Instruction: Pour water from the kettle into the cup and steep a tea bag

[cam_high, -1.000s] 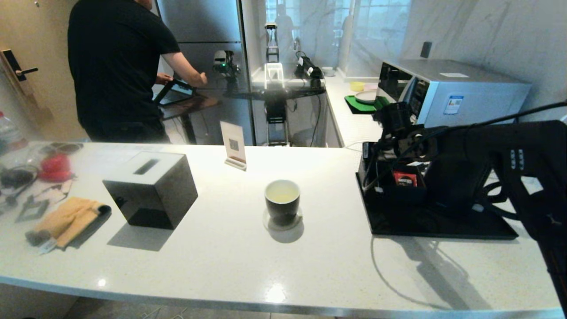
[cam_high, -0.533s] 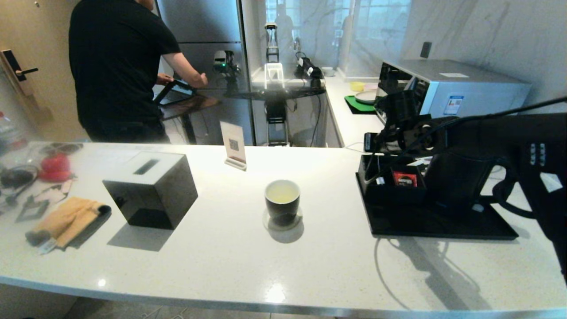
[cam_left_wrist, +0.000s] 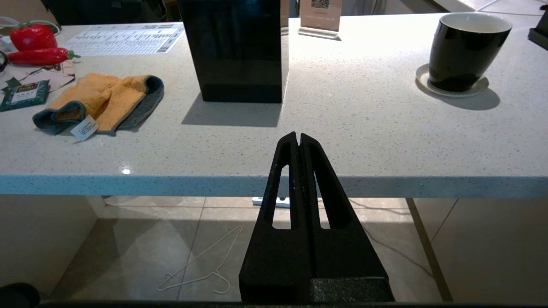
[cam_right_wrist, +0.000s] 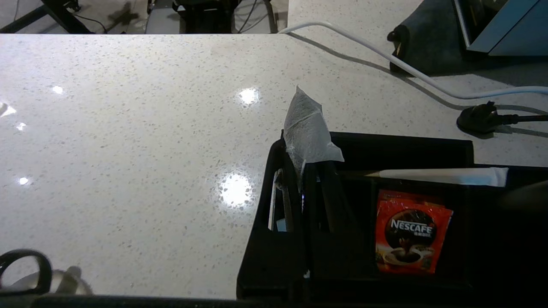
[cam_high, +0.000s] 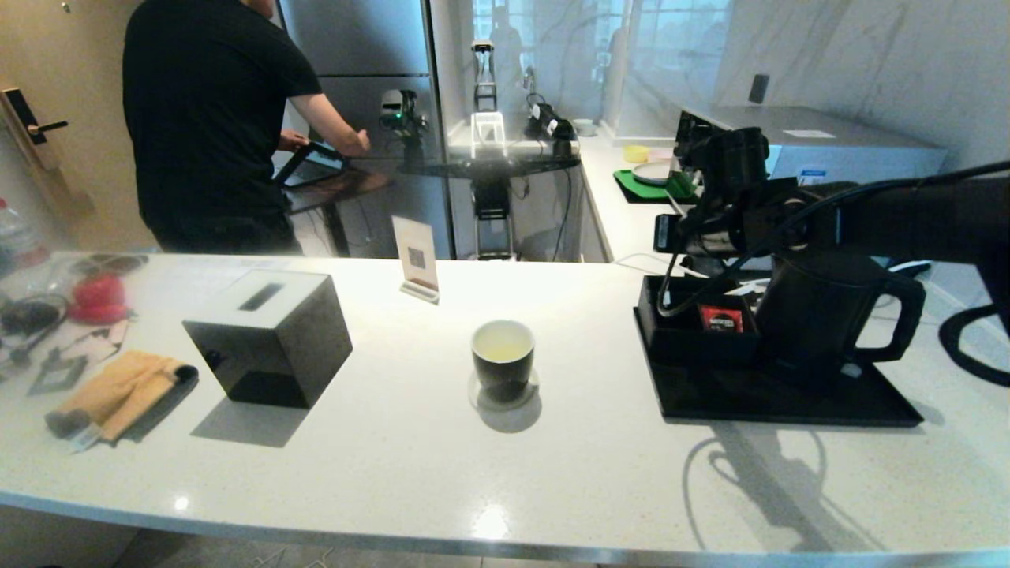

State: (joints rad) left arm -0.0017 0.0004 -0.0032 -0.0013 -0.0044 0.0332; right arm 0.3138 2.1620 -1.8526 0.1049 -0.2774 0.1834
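Right claw (cam_right_wrist: 305, 171) above the tray (cam_high: 789, 402), pinching tea bag (cam_right_wrist: 307, 130).

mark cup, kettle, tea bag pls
cup (cam_high: 503, 364): head view, on its glossy black outer wall.
kettle (cam_high: 821, 304): head view, on its matte black body.
tea bag (cam_right_wrist: 307, 128): right wrist view, on the pale pouch above the right tool.
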